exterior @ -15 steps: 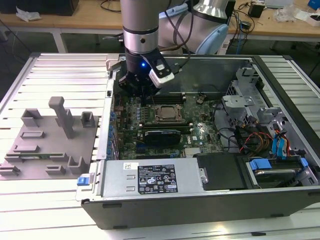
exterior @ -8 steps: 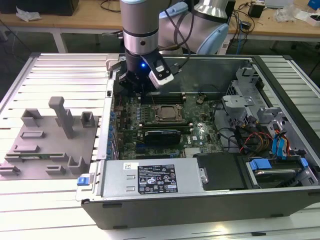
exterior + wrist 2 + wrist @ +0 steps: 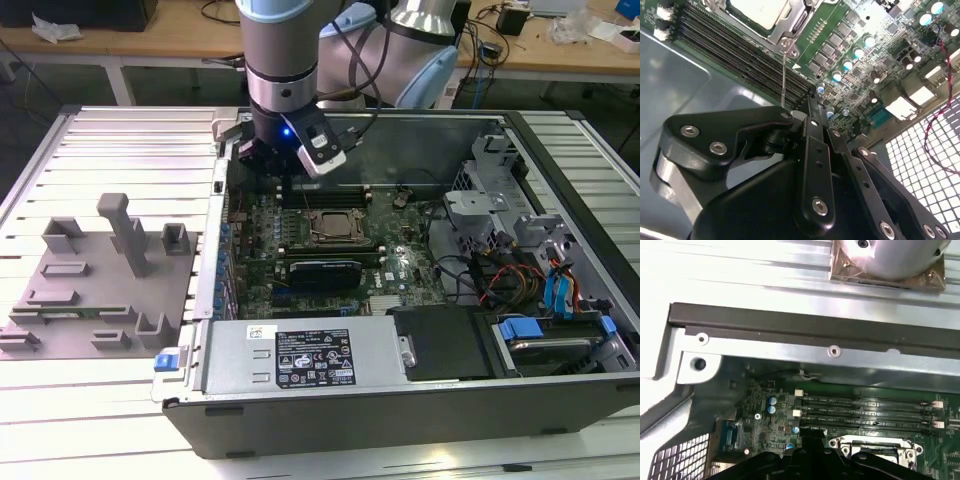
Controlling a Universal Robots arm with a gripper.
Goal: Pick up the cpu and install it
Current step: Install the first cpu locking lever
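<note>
**Station status: gripper beside the socket, cpu seated**

1. Position of the cpu. The cpu (image 3: 758, 12) lies flat inside the metal frame of the socket (image 3: 785, 43), silvery-white top upward. I hold nothing of it.

2. Gripper. My gripper (image 3: 812, 97) hangs over the motherboard just beside one corner of the socket. In the exterior view my gripper (image 3: 284, 182) stands to the exterior view's left of the socket (image 3: 310, 228), on its far side. It is pressed together. A thin metal rod (image 3: 783, 80) runs from that socket corner toward the gripper's tip; I cannot tell whether they touch.

3. Edges.
- The memory slots (image 3: 865, 412) run along one side of the socket (image 3: 875, 446), touching no part of its frame.
- Beyond the slots from the socket rises the case wall (image 3: 790, 329), its dark rim straight and unbroken.
- A black card (image 3: 325, 272) lies near the socket on its near side in the exterior view.
- Cables (image 3: 500, 280) gather well apart, toward the exterior view's right of the socket.

4. Open room. The socket is uncovered from above, between the slots and the card.

5. Count.
- Cpu: one.
- Socket: one.
- Memory slots, first wrist view: four.
- Grey fixture plate (image 3: 90, 295): one, outside the case, well apart toward the exterior view's left of the socket.
</note>
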